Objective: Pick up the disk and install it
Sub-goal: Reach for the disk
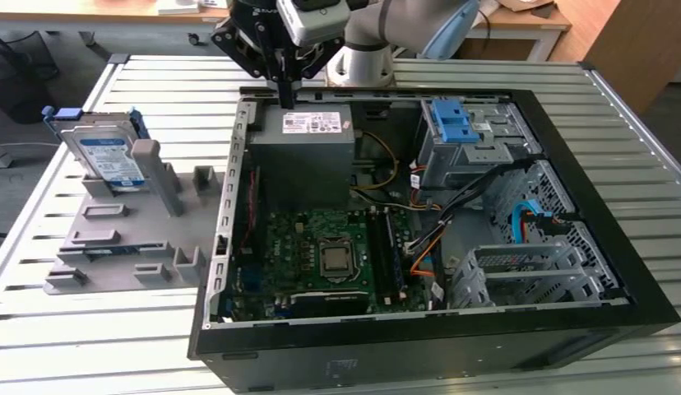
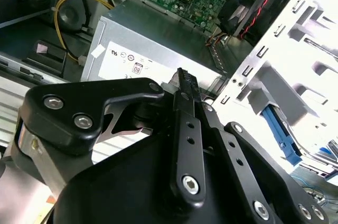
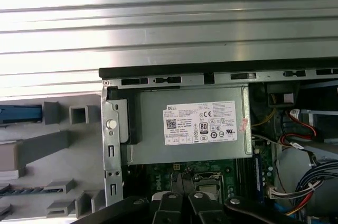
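The disk [image 1: 104, 156] stands in a grey holder [image 1: 110, 239] at the exterior view's left, well apart from the jaws, pressed together and empty above the power supply [image 1: 305, 156]. Arriving unspread, they would likely knock the disk over.

Item: disk [image 1: 101, 156]. Flat, rectangular, silver-cased hard drive with a white-and-blue label on the broad face. Framed by a blue plastic carrier bracket, with a blue tab projecting at the upper corner toward the exterior view's left. Stood on edge, near upright, label face turned to the exterior camera. Seated at the far end of the grey holder [image 1: 110, 247], at the exterior view's left, partly covered by one of the holder's grey upright posts. Carried, with the holder, on the slatted bench [image 1: 99, 350]. Well apart from the open computer case [image 1: 428, 333]. Not gripped, not installed.
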`<state>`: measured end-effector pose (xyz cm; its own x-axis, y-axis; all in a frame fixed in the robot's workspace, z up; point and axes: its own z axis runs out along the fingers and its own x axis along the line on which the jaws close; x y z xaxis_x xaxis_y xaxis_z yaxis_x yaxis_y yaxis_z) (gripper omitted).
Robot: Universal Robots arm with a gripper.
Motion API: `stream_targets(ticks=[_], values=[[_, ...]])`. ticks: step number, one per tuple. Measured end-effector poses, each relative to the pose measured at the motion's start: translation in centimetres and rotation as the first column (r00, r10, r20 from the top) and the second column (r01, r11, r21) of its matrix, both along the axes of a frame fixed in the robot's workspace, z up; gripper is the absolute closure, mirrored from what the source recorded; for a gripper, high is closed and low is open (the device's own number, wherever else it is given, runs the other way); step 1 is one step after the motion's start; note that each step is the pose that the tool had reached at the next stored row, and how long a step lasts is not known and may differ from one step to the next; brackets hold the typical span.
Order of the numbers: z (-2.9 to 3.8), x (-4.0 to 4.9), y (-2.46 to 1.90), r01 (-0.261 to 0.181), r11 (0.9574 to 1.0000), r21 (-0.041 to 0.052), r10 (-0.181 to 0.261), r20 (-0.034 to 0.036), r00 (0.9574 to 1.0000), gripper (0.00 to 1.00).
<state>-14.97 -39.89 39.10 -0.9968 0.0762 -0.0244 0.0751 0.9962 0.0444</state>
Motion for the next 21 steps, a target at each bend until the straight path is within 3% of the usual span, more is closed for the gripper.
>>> stream_targets(ticks=[21], values=[[-0.18, -2.01, 0.0, 0.0, 1.0, 0.0001, 0.0, -0.0001, 1.0, 0.89]])
